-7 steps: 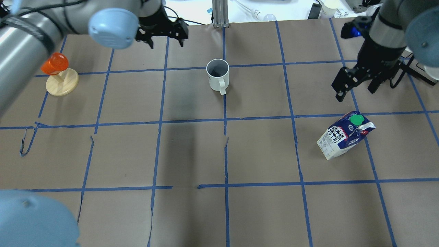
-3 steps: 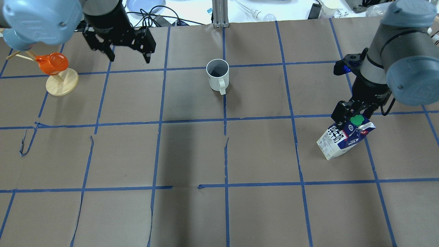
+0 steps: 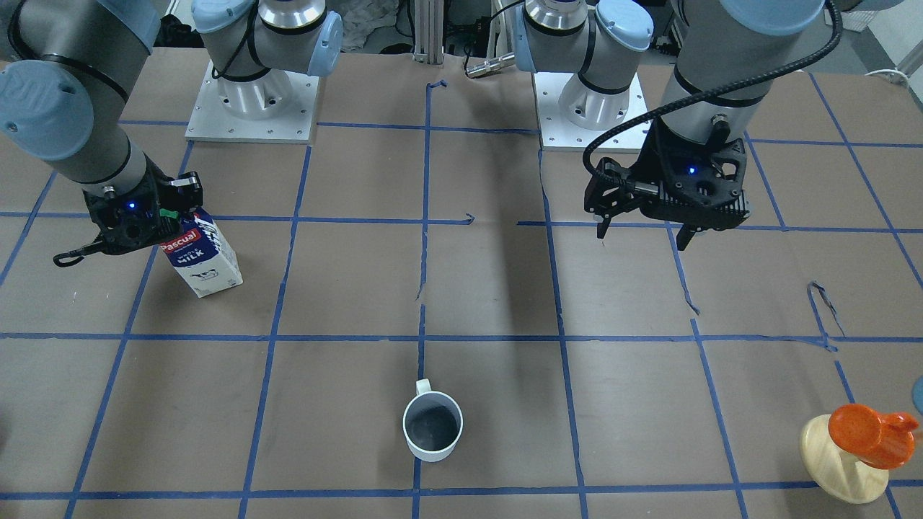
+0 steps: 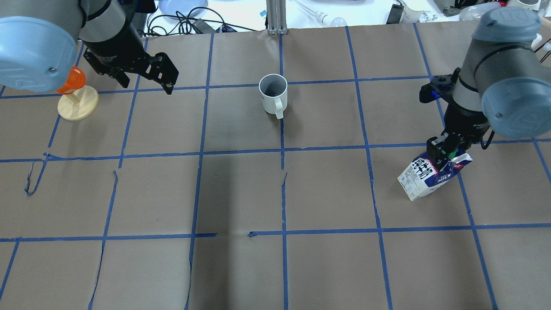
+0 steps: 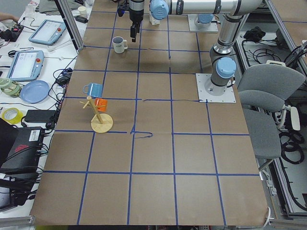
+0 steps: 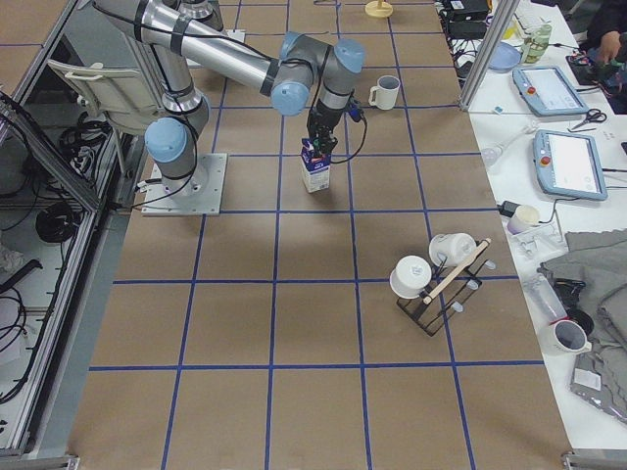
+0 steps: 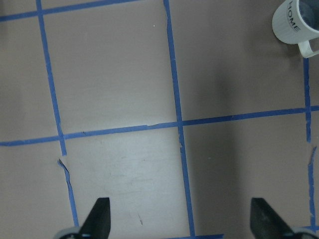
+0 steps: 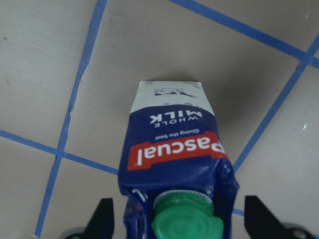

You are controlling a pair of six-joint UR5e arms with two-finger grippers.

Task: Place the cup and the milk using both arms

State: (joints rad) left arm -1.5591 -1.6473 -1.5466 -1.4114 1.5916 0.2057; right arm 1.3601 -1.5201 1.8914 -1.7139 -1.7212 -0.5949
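R gripper (image 8: 180, 211), jaws apart, straddles milk carton (image 8: 172, 124) top; off-centre squeeze could tip it. L gripper (image 7: 179, 219), also apart, nowhere nr mug (image 7: 294, 22)

Grey arms (image 3: 721, 65); black fingers (image 7: 98, 218) (light-blue caps (image 4: 512, 107))

Shows right gripper (image 3: 164, 209) at top of milk (image 3: 205, 256), view left. Shows left gripper (image 3: 644, 236) spread wide above table (image 3: 505, 303), view right. Has cup (image 3: 432, 430) bottom centre, orange cup (image 3: 865, 435) on wooden stand (image 3: 836, 468) bottom right.
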